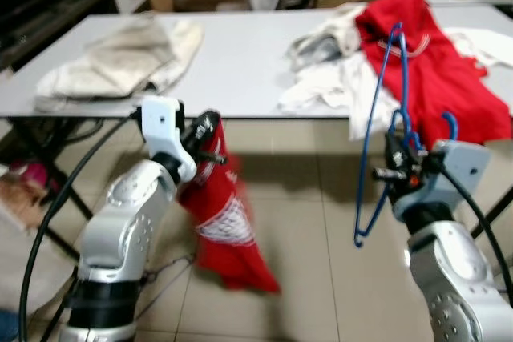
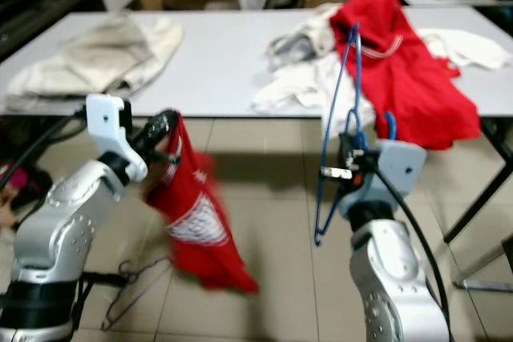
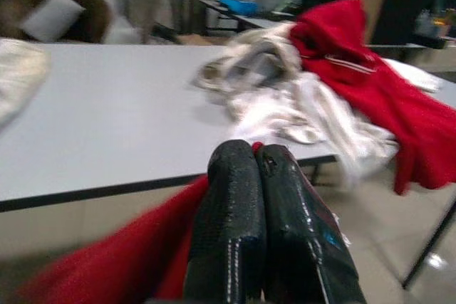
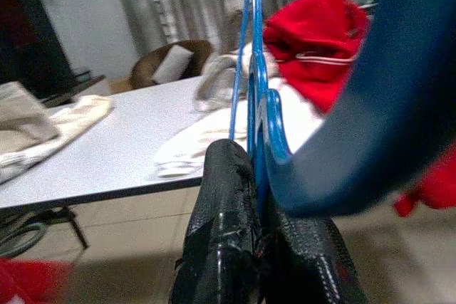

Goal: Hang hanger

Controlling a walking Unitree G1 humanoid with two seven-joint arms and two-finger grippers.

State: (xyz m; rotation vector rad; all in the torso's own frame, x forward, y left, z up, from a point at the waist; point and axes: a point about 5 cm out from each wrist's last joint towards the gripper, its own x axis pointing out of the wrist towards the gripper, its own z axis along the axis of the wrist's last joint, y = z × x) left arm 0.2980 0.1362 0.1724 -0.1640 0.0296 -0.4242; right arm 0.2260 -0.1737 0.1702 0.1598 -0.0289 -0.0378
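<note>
Garment and hanger both in hand

Left gripper (image 1: 210,140) pinches the red shirt (image 1: 226,222) below the worktop (image 1: 240,62) edge; right gripper (image 1: 398,167) clamps the blue hanger (image 1: 377,130) upright. Next, probably, threading hanger into the shirt's neck.

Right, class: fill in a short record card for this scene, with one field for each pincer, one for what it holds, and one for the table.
left pincer: shut, raised in front of the table edge
held by left: red shirt, hanging down toward the floor
right pincer: shut, raised at the robot's right
held by right: blue hanger, standing upright, empty
table: white top; beige cloth at left, white clothes and a red garment at right
floor: wire hanger lying by the left arm
</note>
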